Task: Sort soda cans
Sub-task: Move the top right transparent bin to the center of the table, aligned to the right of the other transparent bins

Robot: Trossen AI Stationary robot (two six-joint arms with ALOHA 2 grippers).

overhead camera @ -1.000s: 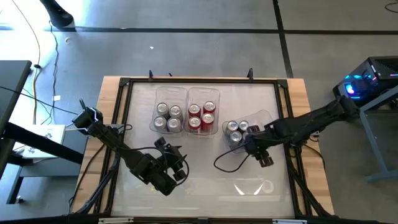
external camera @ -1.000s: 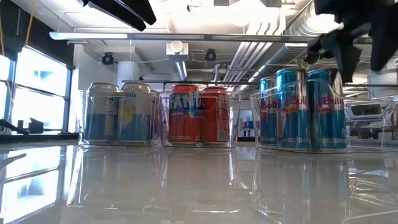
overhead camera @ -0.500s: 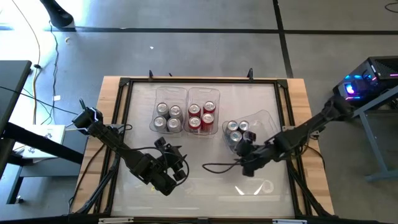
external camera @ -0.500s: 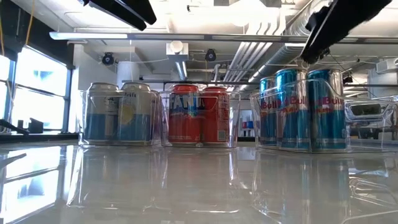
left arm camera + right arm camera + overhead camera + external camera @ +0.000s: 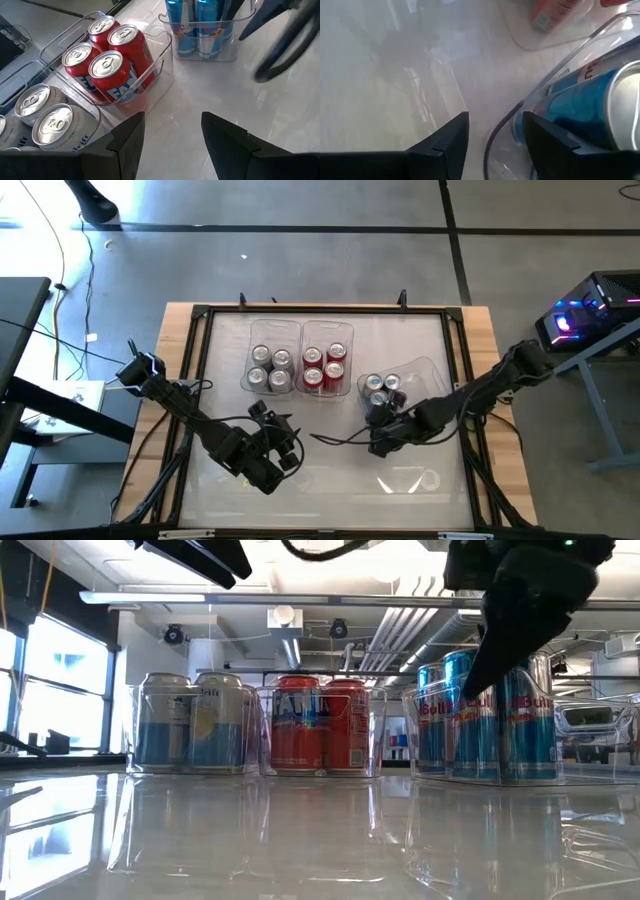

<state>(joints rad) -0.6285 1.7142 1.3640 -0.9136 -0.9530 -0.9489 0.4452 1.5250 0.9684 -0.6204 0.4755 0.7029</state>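
Three clear bins stand in a row at the table's middle. One holds silver soda cans [image 5: 270, 368], one red cans [image 5: 325, 366], and the third, turned askew, blue cans [image 5: 380, 390]. My right gripper [image 5: 378, 440] hangs open at the near corner of the blue cans' bin [image 5: 500, 125], one finger on each side of its rim. In the low view it shows dark in front of the blue cans [image 5: 520, 730]. My left gripper [image 5: 170, 135] is open with nothing in it, above the table on the near left, facing the red cans [image 5: 107, 60]. My right gripper slants down over the rounded corner of the bin's rim [image 5: 489, 142], which runs between its two fingers. I cannot tell whether either finger touches the rim.
A dark cable loop [image 5: 335, 440] trails from my right arm over the table between the two grippers. A clear plastic piece [image 5: 405, 480] lies near the front right. A black frame [image 5: 320, 310] borders the tabletop.
My right gripper has swung from the right side of the blue cans' bin toward the table's left and near edge, sinking and rolling its wrist, and now hangs at the bin's near corner. The cable loop has swept left with it.
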